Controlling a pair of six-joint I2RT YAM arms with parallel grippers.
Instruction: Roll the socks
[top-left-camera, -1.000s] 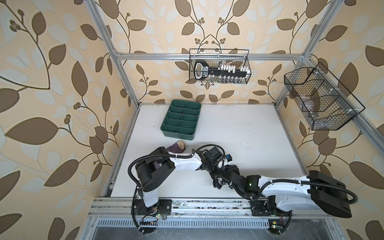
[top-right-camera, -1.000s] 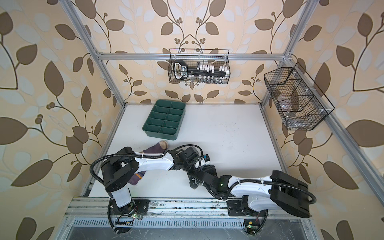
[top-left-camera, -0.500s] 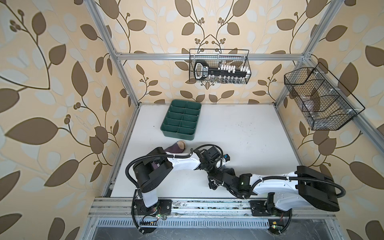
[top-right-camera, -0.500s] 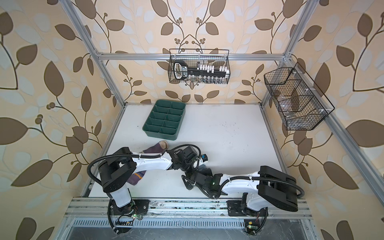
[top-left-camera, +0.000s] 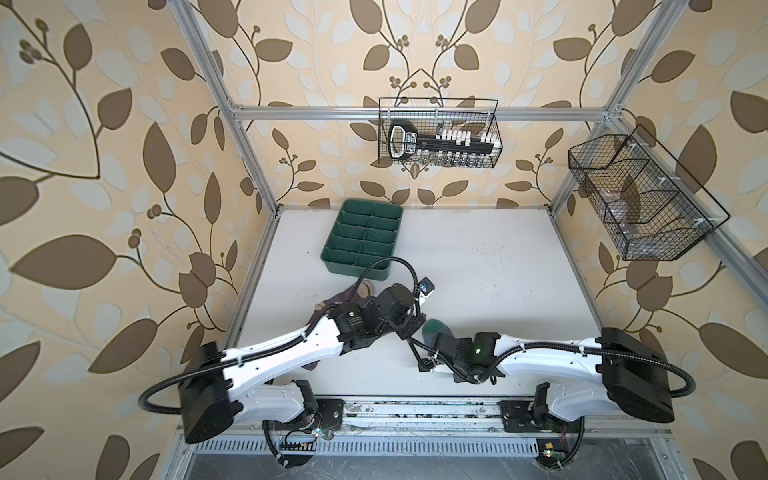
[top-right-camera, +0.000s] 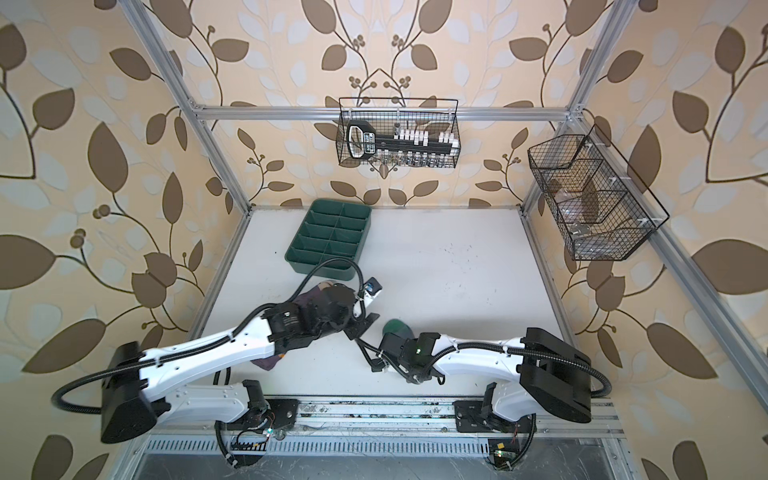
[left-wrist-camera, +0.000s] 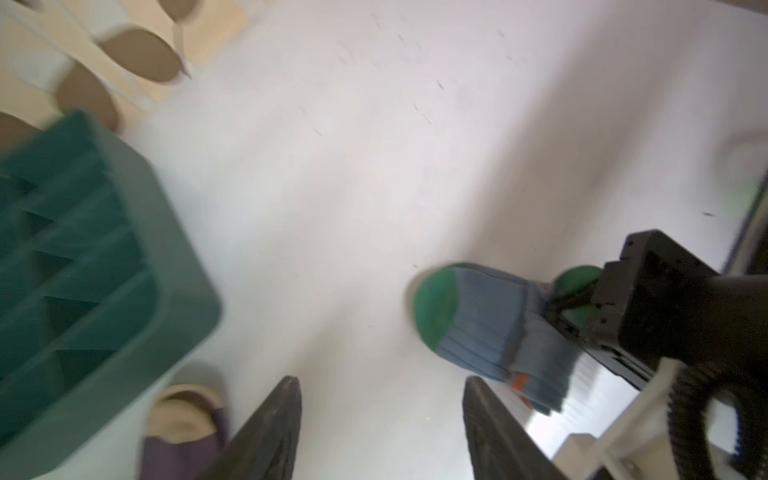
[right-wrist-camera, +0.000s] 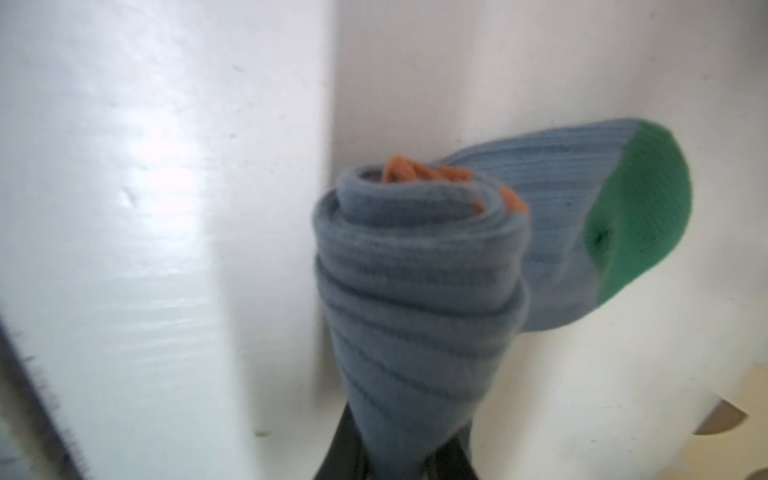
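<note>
My right gripper (right-wrist-camera: 399, 453) is clamped on the rolled blue sock (right-wrist-camera: 415, 291), its green toe (right-wrist-camera: 640, 208) trailing past the tips. My left gripper (left-wrist-camera: 380, 419) hangs with jaws apart, the purple sock (left-wrist-camera: 183, 449) just beside it. The tool label (top-left-camera: 409, 142) is too small to read.

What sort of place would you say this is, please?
Probably a robot test cell, not a home: aluminium frame, leaf-patterned wallpaper panels, and a left arm and right arm bolted to a rail.
</note>
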